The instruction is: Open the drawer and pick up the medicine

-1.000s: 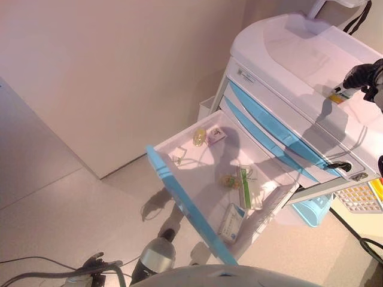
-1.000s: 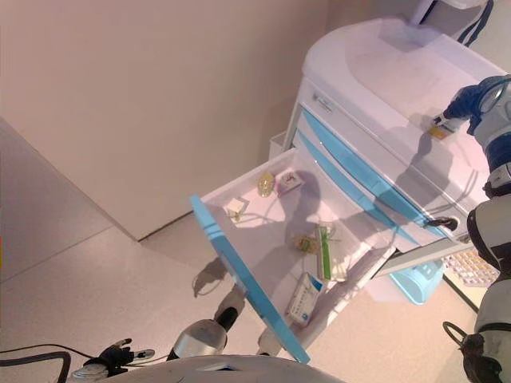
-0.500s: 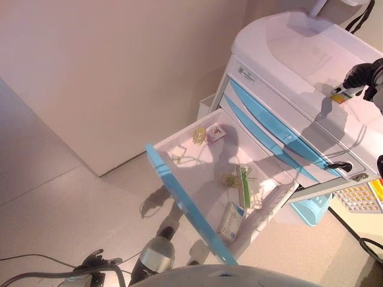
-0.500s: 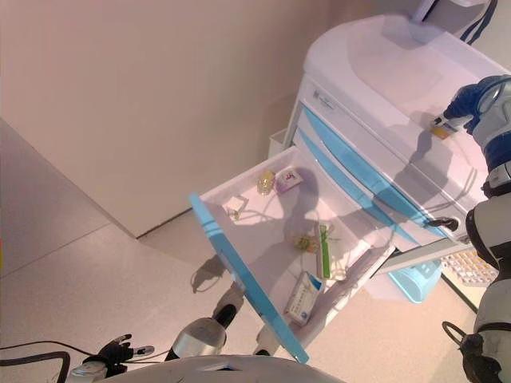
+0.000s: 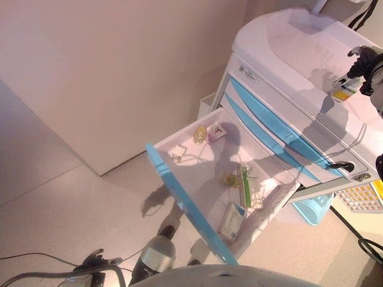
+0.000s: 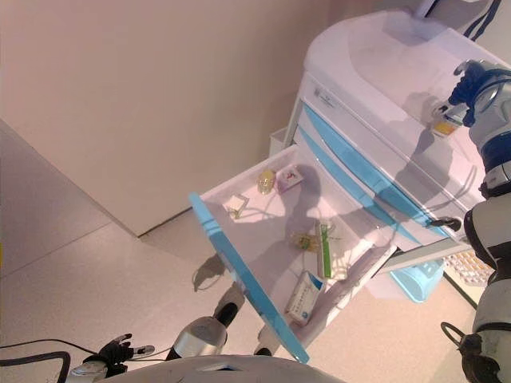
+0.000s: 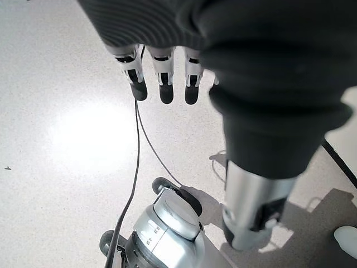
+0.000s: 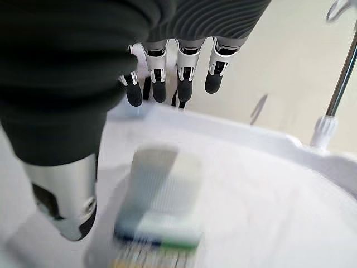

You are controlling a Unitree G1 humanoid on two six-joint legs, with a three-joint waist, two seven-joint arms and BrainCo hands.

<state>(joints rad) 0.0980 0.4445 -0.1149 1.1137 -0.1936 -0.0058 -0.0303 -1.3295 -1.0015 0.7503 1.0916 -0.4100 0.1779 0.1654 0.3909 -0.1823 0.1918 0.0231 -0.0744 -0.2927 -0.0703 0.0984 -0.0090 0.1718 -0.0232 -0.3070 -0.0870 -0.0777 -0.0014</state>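
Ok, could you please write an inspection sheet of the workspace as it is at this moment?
Surface: white cart top, carrying only one bottle.
Job's things: drawer pulled open; small bottle stands on the cart top.
Clutter: in the drawer, yellow vial, pink box, green box, blue-white box.
Hands: right robot hand open above the small bottle, not holding it; left robot hand open, hanging idle.
Cables: black cables on the floor.
Surroundings: beige wall, pale floor, light blue bin on the cart's side.
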